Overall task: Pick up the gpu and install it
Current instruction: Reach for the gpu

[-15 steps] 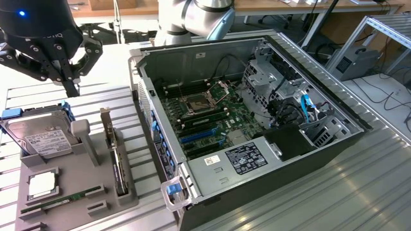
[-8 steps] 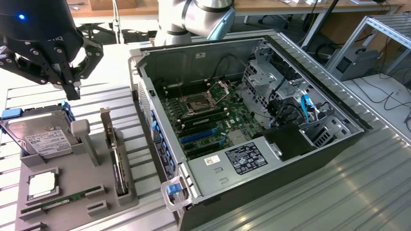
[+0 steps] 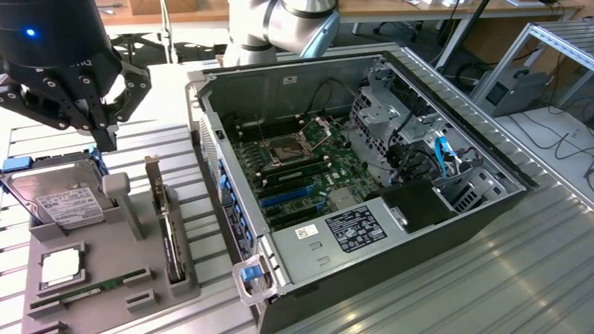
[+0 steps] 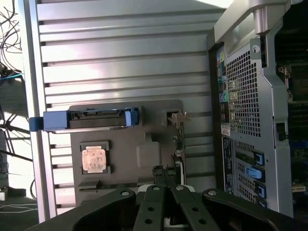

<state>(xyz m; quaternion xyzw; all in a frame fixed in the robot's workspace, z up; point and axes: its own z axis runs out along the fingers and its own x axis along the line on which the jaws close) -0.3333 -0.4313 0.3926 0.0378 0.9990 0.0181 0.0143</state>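
No wording is coming through legibly — the white label [image 3: 69, 207] on the hard drive [image 3: 33, 186], and the black label [image 3: 357, 228] and small white sticker [image 3: 304, 233] inside the computer case [image 3: 311, 263], are carrying print too fine to read.

in the exterior view the gripper [image 3: 104, 139] is cropped by the frame's top and left edges, and its black body covers part of the blue caddy [image 3: 14, 165] around the hard drive [image 3: 58, 200]. the robot arm [image 3: 278, 24] leaves the frame at the top. the gray parts tray [image 3: 139, 275] runs off the lower left corner. print on the computer case [image 3: 278, 87] sticker [image 3: 357, 228] is too small to read. in the wrist view the gripper's linkage hides one end of the gpu [image 4: 178, 120], seen edge-on.
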